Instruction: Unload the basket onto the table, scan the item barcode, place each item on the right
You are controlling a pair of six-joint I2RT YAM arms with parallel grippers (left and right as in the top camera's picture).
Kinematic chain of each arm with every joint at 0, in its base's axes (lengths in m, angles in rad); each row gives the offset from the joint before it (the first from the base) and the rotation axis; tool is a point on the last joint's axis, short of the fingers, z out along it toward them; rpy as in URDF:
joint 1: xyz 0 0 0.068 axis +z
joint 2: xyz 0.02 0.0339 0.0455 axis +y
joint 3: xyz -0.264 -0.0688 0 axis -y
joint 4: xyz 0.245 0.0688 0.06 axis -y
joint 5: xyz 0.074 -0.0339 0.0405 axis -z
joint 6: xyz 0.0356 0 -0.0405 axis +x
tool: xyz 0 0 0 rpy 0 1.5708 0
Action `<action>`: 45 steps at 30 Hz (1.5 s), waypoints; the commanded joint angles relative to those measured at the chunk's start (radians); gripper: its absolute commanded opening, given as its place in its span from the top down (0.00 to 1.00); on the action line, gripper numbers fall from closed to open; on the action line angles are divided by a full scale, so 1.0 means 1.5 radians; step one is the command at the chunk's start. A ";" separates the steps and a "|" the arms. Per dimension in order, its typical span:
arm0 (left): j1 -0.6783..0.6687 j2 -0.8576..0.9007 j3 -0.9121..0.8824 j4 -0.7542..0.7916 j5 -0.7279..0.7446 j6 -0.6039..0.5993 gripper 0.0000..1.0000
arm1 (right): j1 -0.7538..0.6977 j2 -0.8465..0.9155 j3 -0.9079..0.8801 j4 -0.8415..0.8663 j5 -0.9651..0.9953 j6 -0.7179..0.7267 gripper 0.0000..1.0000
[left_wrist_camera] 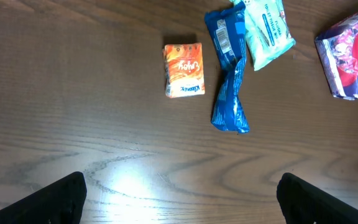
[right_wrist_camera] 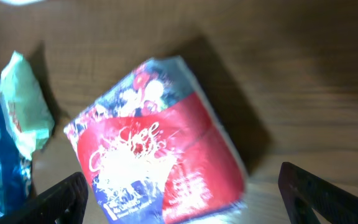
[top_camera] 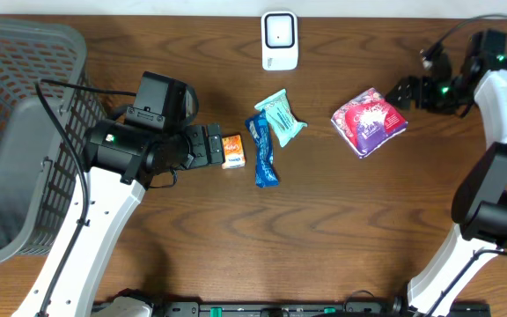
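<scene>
We see the red-and-purple packet [top_camera: 370,121] lying flat on the table [top_camera: 324,229] at centre right of the overhead frame, below and to the right of the white scanner [top_camera: 280,40] at top centre. The right gripper [right_wrist_camera: 182,193] sits just beside its upper right corner, fingers spread wide, gripping nothing. At centre left, the left gripper [left_wrist_camera: 180,198] is likewise spread wide and empty, just left of the orange packet [top_camera: 232,151]. A blue wrapper [top_camera: 263,151] and a mint-green pouch [top_camera: 282,116] lie between the two packets.

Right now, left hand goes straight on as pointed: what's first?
Most likely the orange packet, centred ahead of the open left hand in its wrist view. If the hand pitches steeply down, bare table just short of it comes first.
</scene>
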 commanded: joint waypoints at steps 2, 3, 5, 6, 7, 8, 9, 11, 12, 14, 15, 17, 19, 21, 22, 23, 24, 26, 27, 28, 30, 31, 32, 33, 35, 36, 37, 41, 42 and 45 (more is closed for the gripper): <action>0.002 -0.001 0.004 -0.002 -0.009 0.001 0.02 | 0.009 0.050 -0.062 0.075 -0.068 -0.034 0.05; 0.002 -0.001 0.004 -0.002 -0.009 0.001 0.02 | 0.010 0.061 -0.062 0.077 -0.070 -0.034 0.05; 0.002 -0.001 0.004 -0.002 -0.009 0.001 0.02 | 0.013 0.088 -0.062 0.073 -0.070 -0.034 0.13; 0.002 -0.001 0.004 -0.002 -0.009 0.001 0.02 | 0.014 0.096 -0.062 0.068 -0.070 -0.034 0.18; 0.002 -0.001 0.004 -0.002 -0.009 0.001 0.02 | 0.014 0.102 -0.062 0.063 -0.070 -0.034 0.23; 0.002 -0.001 0.004 -0.002 -0.009 0.001 0.02 | 0.015 0.107 -0.062 0.055 -0.073 -0.034 0.30; 0.002 -0.001 0.004 -0.002 -0.009 0.001 0.02 | 0.016 0.110 -0.062 0.048 -0.073 -0.034 0.36; 0.002 -0.001 0.004 -0.002 -0.009 0.001 0.02 | 0.019 0.110 -0.062 0.036 -0.076 -0.034 0.59; 0.002 -0.001 0.004 -0.002 -0.009 0.001 0.02 | 0.021 0.110 -0.062 0.027 -0.079 -0.034 0.72; 0.002 -0.001 0.004 -0.002 -0.009 0.001 0.02 | 0.025 0.109 -0.062 0.012 -0.101 -0.034 0.89; 0.002 -0.001 0.004 -0.002 -0.009 0.001 0.02 | 0.028 0.109 -0.062 0.000 -0.124 -0.033 0.99; 0.002 -0.001 0.004 -0.002 -0.009 0.001 0.02 | 0.031 0.109 -0.062 -0.007 -0.158 -0.004 0.99; 0.002 -0.001 0.004 -0.002 -0.009 0.001 0.02 | 0.037 0.108 -0.056 -0.007 -0.196 0.058 0.99; 0.002 -0.001 0.004 -0.002 -0.009 0.001 0.02 | 0.048 0.099 -0.052 -0.005 -0.242 0.100 0.99; 0.002 -0.001 0.004 -0.002 -0.009 0.001 0.02 | 0.055 0.091 -0.050 0.002 -0.257 0.122 0.99; 0.002 -0.001 0.004 -0.002 -0.009 0.001 0.02 | 0.061 0.080 -0.049 0.011 -0.263 0.150 0.99; 0.002 -0.001 0.004 -0.002 -0.009 0.001 0.02 | 0.068 0.068 -0.048 0.025 -0.263 0.185 0.99; 0.002 -0.001 0.004 -0.002 -0.009 0.001 0.02 | 0.085 0.035 -0.046 0.079 -0.262 0.287 0.99; 0.002 -0.001 0.004 -0.002 -0.009 0.001 0.02 | 0.092 0.023 -0.046 0.103 -0.262 0.323 0.99; 0.002 -0.001 0.004 -0.002 -0.009 0.001 0.02 | 0.106 0.006 -0.046 0.153 -0.260 0.388 0.99; 0.002 -0.001 0.004 -0.002 -0.009 0.001 0.02 | 0.129 -0.015 -0.046 0.235 -0.233 0.488 0.99; 0.002 -0.001 0.004 -0.002 -0.009 0.001 0.02 | 0.153 -0.026 -0.046 0.298 -0.191 0.554 0.99; 0.002 -0.001 0.004 -0.002 -0.009 0.001 0.02 | 0.163 -0.028 -0.046 0.320 -0.172 0.576 0.99; 0.002 -0.001 0.004 -0.002 -0.009 0.001 0.02 | 0.182 -0.031 -0.046 0.364 -0.137 0.613 0.99; 0.002 -0.001 0.004 -0.002 -0.009 0.001 0.02 | 0.231 -0.028 -0.046 0.444 -0.045 0.669 0.99; 0.002 -0.001 0.004 -0.002 -0.009 0.001 0.02 | 0.260 -0.026 -0.046 0.477 0.027 0.686 0.99; 0.002 -0.001 0.004 -0.002 -0.009 0.001 0.02 | 0.277 -0.024 -0.046 0.494 0.076 0.698 0.99; 0.002 -0.001 0.004 -0.002 -0.009 0.001 0.02 | 0.350 -0.011 -0.046 0.597 0.248 0.734 0.99; 0.002 -0.001 0.004 -0.002 -0.009 0.001 0.02 | 0.358 -0.009 -0.046 0.619 0.265 0.734 0.99; 0.002 -0.001 0.004 -0.002 -0.009 0.001 0.02 | 0.378 0.009 -0.046 0.686 0.316 0.762 0.98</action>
